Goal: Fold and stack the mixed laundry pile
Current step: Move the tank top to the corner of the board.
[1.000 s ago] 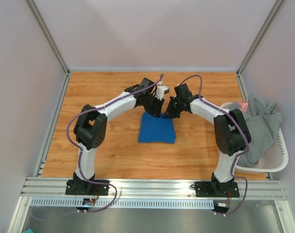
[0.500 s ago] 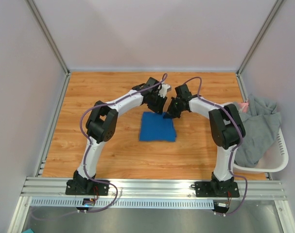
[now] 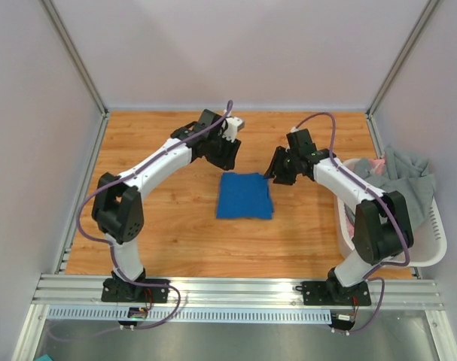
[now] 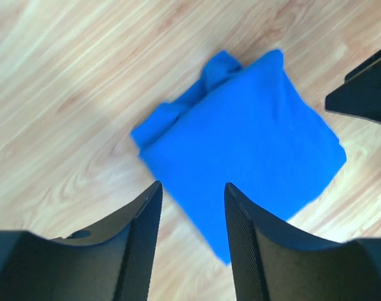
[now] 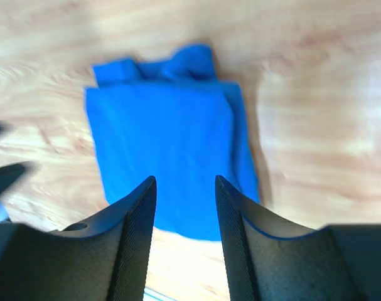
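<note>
We see the blue garment (image 3: 245, 195) lying folded into a rough square near the middle of the wooden tabletop (image 3: 153, 226), with a small bunched lump along its far edge. Our left fingers (image 4: 143, 244) are spread with nothing between them, poised by the garment's far left corner. Our right fingers (image 5: 137, 238) are likewise spread and empty, by its far right corner. Neither pair touches the cloth. Off to the right, the grey garment (image 3: 405, 192) hangs over the white basket (image 3: 431, 252), with a bit of pink cloth (image 3: 376, 162) at the far rim.
</note>
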### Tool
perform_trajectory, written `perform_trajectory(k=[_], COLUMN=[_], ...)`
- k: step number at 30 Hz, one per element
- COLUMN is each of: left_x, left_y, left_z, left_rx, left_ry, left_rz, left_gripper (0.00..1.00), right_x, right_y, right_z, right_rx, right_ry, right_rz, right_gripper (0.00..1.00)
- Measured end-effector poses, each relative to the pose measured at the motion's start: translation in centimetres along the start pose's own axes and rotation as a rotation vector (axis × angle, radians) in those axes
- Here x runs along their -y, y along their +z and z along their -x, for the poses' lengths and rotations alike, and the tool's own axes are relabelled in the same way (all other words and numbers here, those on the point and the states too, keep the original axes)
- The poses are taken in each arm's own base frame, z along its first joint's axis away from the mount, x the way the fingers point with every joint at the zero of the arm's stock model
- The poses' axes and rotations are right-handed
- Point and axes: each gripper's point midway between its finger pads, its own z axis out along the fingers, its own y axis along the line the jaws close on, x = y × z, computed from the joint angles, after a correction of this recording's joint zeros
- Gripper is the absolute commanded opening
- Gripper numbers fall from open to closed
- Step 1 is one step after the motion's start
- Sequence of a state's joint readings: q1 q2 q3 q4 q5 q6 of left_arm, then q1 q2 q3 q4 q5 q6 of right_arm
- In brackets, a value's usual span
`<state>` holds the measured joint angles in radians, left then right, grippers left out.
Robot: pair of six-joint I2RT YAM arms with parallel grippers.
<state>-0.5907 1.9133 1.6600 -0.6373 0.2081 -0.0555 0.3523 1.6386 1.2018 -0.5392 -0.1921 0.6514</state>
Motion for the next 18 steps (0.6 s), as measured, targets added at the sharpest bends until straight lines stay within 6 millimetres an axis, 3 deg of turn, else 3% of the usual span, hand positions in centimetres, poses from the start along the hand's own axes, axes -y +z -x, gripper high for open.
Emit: perform_trajectory(k=[2,4,7,8,11,13,18], left_x=[-0.3,-0.8,-1.2,-1.3,-1.6,-1.7,-1.8], left_y=[-2.1,-3.0,-1.8,-1.2,0.4,1.1,2.0], left_z=[-0.6,-2.0,-5.2,-6.5,-9.7,-10.6,-10.6], left_rx=[0.018,0.011,-0.051,-0.085,-0.170,-0.195,-0.186], left_ry=[-0.014,-0.035,-0.087,-0.107,-0.161,-0.189,-0.235], left_rz=[0.020,0.038,0.042,0.039,0.033,0.028,0.017], left_gripper=[0.56,0.58,0.59,0.59,0.59,0.59,0.59], right_x=[1.0,2.2,4.2,4.7,5.6,5.9,6.1], right_y=[0.0,0.6,1.7,2.1,2.9,3.1,3.6], right_z=[-1.4,-3.1,-6.0,-6.7,-7.8,-8.0,-8.0], right_rx=[-0.025,-0.065,-0.143,-0.164,-0.199,-0.204,-0.201], right_ry=[-0.001,0.000,0.012,0.014,0.028,0.034,0.037], right_rz=[-0.019,-0.045,-0.089,-0.102,-0.127,-0.133,-0.139], right_gripper=[0.48,0.48,0.42,0.31,0.13,0.06,0.02])
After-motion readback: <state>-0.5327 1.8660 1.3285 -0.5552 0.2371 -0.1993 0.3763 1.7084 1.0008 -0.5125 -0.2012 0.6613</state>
